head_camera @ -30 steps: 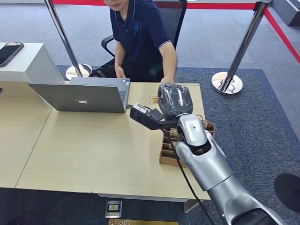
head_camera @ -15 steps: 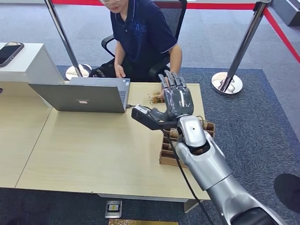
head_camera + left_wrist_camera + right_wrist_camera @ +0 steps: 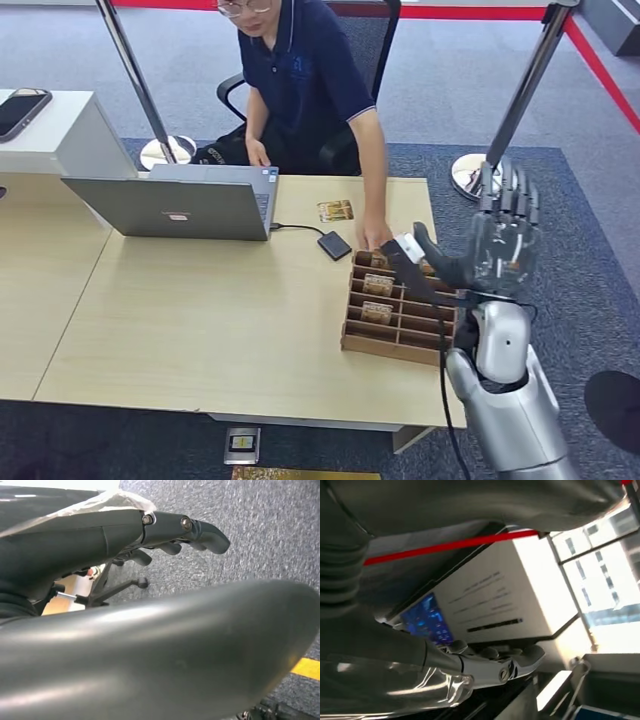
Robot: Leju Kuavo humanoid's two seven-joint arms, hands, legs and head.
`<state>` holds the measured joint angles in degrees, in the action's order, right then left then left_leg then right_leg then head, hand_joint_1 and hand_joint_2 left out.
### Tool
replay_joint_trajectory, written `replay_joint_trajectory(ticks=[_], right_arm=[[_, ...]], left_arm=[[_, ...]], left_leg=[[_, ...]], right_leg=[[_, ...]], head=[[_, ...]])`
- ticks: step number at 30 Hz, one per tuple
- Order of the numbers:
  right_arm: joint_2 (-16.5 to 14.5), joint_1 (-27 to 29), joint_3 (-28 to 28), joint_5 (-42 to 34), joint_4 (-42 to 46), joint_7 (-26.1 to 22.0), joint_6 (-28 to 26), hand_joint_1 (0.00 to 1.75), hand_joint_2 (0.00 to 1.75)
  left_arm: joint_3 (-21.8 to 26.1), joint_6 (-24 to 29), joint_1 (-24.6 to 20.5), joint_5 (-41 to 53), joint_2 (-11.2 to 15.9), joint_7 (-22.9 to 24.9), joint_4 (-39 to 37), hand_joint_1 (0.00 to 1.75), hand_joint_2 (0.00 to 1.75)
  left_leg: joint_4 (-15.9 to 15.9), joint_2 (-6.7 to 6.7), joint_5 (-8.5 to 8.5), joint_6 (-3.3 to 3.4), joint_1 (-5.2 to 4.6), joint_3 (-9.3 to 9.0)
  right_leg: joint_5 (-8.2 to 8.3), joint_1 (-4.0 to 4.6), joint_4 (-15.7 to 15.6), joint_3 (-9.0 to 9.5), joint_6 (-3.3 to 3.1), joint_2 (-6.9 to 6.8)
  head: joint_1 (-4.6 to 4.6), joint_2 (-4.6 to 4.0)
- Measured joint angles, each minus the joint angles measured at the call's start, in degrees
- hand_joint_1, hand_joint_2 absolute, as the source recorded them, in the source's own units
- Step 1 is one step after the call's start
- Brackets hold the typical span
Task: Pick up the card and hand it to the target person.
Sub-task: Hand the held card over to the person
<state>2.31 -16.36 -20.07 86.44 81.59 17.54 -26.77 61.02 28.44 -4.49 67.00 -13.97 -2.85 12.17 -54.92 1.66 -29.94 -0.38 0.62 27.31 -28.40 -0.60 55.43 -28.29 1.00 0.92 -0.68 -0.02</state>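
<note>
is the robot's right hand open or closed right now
Open: the right hand is raised beside the wooden tray, fingers spread, holding nothing.

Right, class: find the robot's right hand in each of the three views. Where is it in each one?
Head view: right hand, fingers spread upward, right of the tray.
Right wrist view: right hand close up, in front of a white kiosk.
Left wrist view: the hand there is the left hand, over carpet.
Shared landmark: grey carpet, in head and left wrist views.
</note>
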Motion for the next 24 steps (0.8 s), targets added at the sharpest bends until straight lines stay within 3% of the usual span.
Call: replay_joint_trajectory(ticks=[4,7,9,13,16,20,24], right_arm=[[0.1,11.4,12.0,-7.1,10.4,-3.0,-7.3,0.0,0.0],[-1.0,17.9,21.7,-22.7,15.1,-9.3,-10.1,0.0,0.0],[-2.6,21.0,28.7,-31.3,16.4,-14.7,-10.2,0.0,0.0],[-7.2,23.5,42.5,-38.8,14.8,-21.0,-6.6,0.0,0.0],[-9.3,21.9,53.5,-40.9,4.3,-24.2,-4.1,0.0,0.0],[-8.5,18.6,65.2,-40.1,-16.5,-26.5,-5.7,0.0,0.0],[-7.1,15.5,72.7,-44.3,-34.5,-21.9,0.4,0.0,0.0]], left_arm=[[0.1,0.0,0.3,-0.1,-0.2,-0.1,0.0,0.0,0.0],[0.2,0.0,0.3,-0.2,-0.3,-0.2,0.0,0.0,0.0],[0.3,0.0,0.3,-0.4,-0.4,-0.2,0.0,0.0,0.0],[0.3,0.0,0.3,-0.3,-0.5,-0.5,0.0,0.0,0.0],[0.4,-0.2,0.2,-0.3,-0.6,-0.9,0.0,0.0,0.0],[0.4,-0.6,0.1,-0.3,-0.8,-1.4,0.0,0.0,0.0],[0.4,-1.2,-0.3,-0.4,-0.8,-2.7,0.0,0.0,0.0]], left_leg=[[0.0,0.04,-0.06,0.04,0.0,0.05],[0.0,0.05,-0.09,0.06,0.0,0.06],[0.0,0.04,-0.09,0.07,-0.01,0.06],[0.0,0.02,-0.08,0.07,0.0,0.01],[0.0,0.01,-0.06,0.07,0.01,-0.04],[0.0,0.01,-0.02,0.16,-0.09,-0.02],[0.0,-0.08,-0.02,0.16,-0.04,-0.05]], right_leg=[[-0.02,0.0,0.0,-0.05,0.03,0.0],[-0.03,0.0,0.0,-0.04,0.04,0.0],[-0.02,0.0,0.0,-0.04,0.03,0.0],[-0.02,0.01,0.0,0.0,0.03,0.0],[0.0,0.05,0.0,0.06,0.04,0.0],[0.04,0.08,0.0,0.08,0.14,0.0],[0.04,0.08,-0.1,0.07,0.14,0.0]], head=[[0.01,0.0],[0.0,0.0],[-0.01,0.0],[0.0,0.0],[0.01,0.0],[-0.01,0.0],[0.0,0.0]])
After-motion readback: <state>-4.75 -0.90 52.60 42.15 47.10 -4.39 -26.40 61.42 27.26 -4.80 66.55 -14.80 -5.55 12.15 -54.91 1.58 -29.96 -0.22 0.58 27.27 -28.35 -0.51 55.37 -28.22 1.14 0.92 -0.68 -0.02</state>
